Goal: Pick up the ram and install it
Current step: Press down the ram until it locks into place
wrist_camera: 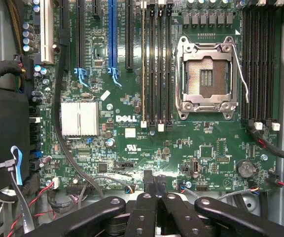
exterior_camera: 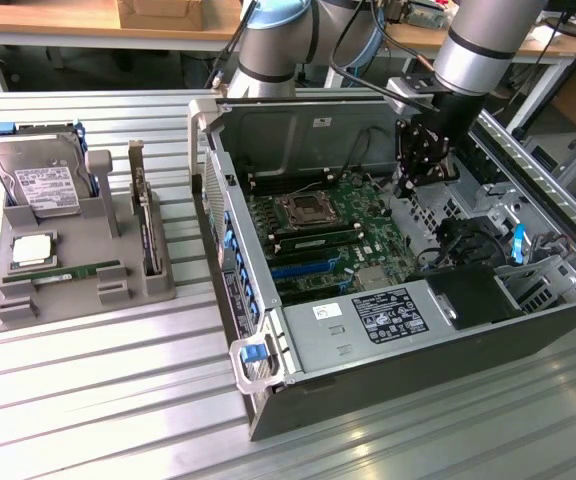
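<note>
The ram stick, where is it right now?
One ram stick lies flat on the grey holder tray at the exterior view's left, just in front of the square processor chip, outside the open computer case.

Exterior view: arm point(exterior_camera: 478, 40) cut off by the top edge, upper links out of frame; gripper point(exterior_camera: 415, 185) dark against the case interior, finger state too small to tell; ram point(exterior_camera: 76, 270) lying in the grey tray point(exterior_camera: 28, 310), chips and label too small to make out; expansion card point(exterior_camera: 148, 225) seen edge-on, its face hidden; label text on the power supply point(exterior_camera: 388, 315) unreadable; case point(exterior_camera: 408, 380) cut at the exterior view's right edge.

Wrist view: gripper linkage point(wrist_camera: 152, 210) cut by the picture's edge; motherboard point(wrist_camera: 132, 143) cropped at its borders; one memory slot point(wrist_camera: 144, 64) appears filled, seen edge-on, cannot confirm.
</note>
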### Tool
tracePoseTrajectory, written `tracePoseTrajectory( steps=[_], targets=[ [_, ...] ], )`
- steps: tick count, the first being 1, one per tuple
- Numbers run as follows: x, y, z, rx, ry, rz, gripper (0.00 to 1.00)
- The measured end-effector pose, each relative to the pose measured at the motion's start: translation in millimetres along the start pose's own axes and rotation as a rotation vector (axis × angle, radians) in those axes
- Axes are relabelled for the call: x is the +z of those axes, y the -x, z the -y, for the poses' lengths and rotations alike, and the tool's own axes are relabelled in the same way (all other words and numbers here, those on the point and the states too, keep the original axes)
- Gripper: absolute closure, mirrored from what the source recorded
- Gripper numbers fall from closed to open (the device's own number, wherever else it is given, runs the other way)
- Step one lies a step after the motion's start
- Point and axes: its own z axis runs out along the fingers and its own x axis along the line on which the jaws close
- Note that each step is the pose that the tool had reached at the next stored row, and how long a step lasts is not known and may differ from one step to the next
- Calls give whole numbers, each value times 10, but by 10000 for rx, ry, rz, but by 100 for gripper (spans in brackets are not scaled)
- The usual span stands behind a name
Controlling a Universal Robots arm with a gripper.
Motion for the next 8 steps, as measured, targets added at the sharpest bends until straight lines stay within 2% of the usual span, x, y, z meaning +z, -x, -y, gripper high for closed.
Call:
tracePoseTrajectory(
  steps=[6, 8],
  targets=[
    [0, 0, 0, 0, 0, 0, 89],
    [0, 0, -30, 0, 1, -1, 89]
  ],
)
